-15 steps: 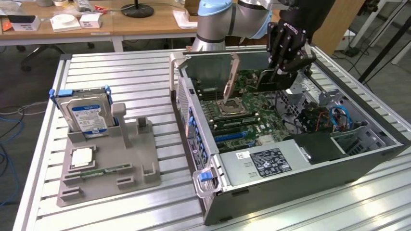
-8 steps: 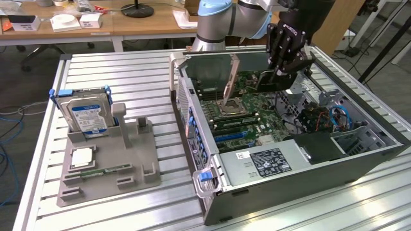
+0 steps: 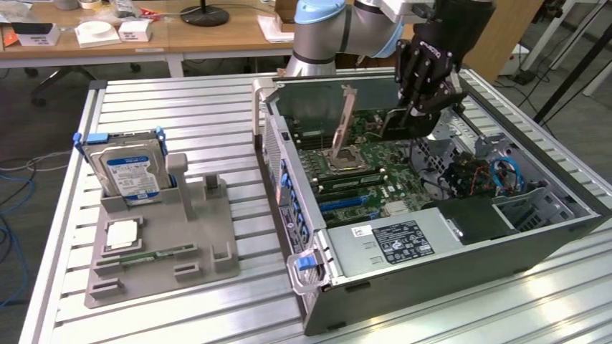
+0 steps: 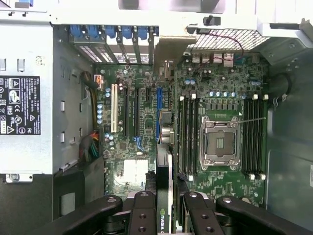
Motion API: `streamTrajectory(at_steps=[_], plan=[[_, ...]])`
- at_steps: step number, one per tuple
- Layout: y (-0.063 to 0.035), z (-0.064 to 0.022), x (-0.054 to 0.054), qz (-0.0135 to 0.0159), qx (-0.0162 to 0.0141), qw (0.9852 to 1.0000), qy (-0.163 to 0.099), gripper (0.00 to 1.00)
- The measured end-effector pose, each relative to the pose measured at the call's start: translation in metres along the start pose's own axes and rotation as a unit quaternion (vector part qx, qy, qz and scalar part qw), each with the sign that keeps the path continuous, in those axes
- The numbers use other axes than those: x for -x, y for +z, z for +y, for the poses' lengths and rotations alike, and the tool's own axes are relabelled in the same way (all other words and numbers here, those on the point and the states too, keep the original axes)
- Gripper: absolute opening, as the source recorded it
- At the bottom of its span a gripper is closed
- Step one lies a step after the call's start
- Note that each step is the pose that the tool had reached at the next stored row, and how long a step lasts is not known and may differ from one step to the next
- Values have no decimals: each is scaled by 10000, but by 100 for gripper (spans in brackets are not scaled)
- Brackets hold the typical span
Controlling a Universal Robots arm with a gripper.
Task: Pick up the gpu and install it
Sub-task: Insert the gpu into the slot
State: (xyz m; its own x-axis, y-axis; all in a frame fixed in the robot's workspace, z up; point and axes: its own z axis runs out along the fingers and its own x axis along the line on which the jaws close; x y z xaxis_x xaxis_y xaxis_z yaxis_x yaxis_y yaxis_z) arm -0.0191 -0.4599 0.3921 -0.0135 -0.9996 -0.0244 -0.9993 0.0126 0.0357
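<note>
My gripper (image 3: 421, 107) hangs above the open computer case (image 3: 287, 179), shut on the gpu (image 3: 406, 125). The card is dark, and its thin brownish bracket end (image 3: 342, 118) stands upright over the motherboard (image 3: 373, 179). In the wrist view the gpu (image 4: 165, 171) shows edge-on between the black fingers (image 4: 142, 210), with a green logo on its near end. It runs toward the case's rear slot openings (image 4: 112, 46), beside the blue expansion slot (image 4: 159, 110). Whether the card touches a slot I cannot tell.
The CPU socket (image 4: 220, 142) and memory slots (image 4: 188, 132) lie beside the card, with the power supply (image 3: 402, 240) at the case's near end. On the exterior view's left, a grey fixture (image 3: 158, 244) holds a hard drive (image 3: 129, 172) and a memory stick (image 3: 158, 254).
</note>
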Motion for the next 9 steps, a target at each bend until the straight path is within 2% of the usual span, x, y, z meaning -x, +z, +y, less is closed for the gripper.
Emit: streamTrajectory(at_steps=[9], plan=[[56, 0, -2, 0, 0, 10000, -10, 26]])
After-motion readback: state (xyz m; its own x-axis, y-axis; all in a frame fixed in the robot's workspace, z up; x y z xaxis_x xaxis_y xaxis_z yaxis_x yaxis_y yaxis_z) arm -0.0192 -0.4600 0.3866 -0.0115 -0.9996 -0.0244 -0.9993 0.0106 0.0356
